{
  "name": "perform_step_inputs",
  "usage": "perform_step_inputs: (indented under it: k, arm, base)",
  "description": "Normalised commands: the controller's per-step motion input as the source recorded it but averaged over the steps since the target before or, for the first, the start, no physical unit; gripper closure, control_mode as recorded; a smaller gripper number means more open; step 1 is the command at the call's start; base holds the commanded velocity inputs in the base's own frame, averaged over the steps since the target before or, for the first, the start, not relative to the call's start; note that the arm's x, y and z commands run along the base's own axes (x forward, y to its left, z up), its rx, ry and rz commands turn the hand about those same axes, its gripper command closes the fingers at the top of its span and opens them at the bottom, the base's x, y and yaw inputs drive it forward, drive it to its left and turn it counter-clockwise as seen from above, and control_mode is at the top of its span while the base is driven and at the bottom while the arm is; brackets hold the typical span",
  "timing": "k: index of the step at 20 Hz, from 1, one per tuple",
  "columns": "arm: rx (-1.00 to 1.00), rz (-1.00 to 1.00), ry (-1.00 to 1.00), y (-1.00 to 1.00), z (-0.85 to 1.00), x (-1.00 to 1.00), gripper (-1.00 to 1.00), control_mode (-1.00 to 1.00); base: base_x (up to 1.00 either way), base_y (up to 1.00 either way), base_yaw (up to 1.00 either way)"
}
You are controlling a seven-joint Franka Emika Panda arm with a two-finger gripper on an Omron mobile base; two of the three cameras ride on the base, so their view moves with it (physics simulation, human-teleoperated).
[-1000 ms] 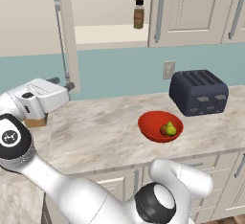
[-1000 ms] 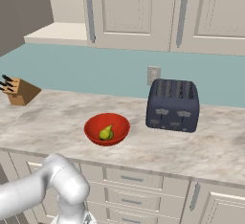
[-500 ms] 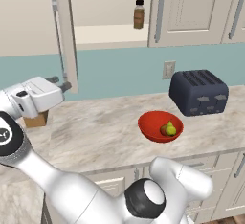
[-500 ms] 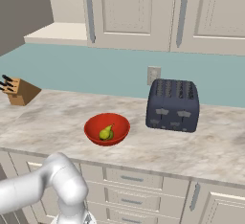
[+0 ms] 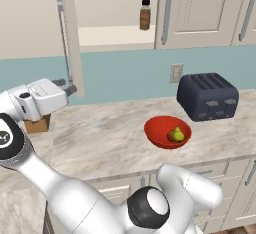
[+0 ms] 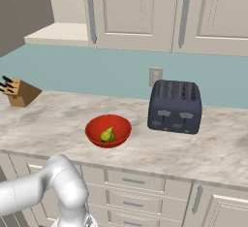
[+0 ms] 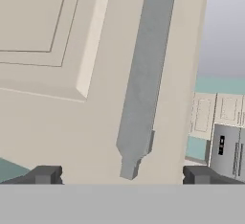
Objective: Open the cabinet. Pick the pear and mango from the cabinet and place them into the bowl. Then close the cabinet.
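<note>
The large cream wall cabinet has its left door swung open, edge-on over the bench's left end. The two-finger gripper, jaws spread wide, straddles the door's long grey bar handle near its lower end. The small yellow-green pear lies in the round glossy red bowl mid-bench near the front edge, beside the dark toaster. A brown black-capped bottle stands on the shelf.
</note>
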Motion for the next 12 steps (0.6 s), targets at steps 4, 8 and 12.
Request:
perform_step_inputs:
  k: [4, 8, 12]
  arm:
    - [-0.03, 0.00, 0.00, -0.35, 0.00, 0.03, -1.00, -1.00]
    - [-0.03, 0.00, 0.00, -0.42, 0.00, 0.04, -1.00, -1.00]
    - [-0.03, 0.00, 0.00, -0.45, 0.00, 0.04, -1.00, -1.00]
  base:
    - [0.00, 0.00, 0.00]
    - [0.00, 0.00, 0.00]
    - [0.00, 0.00, 0.00]
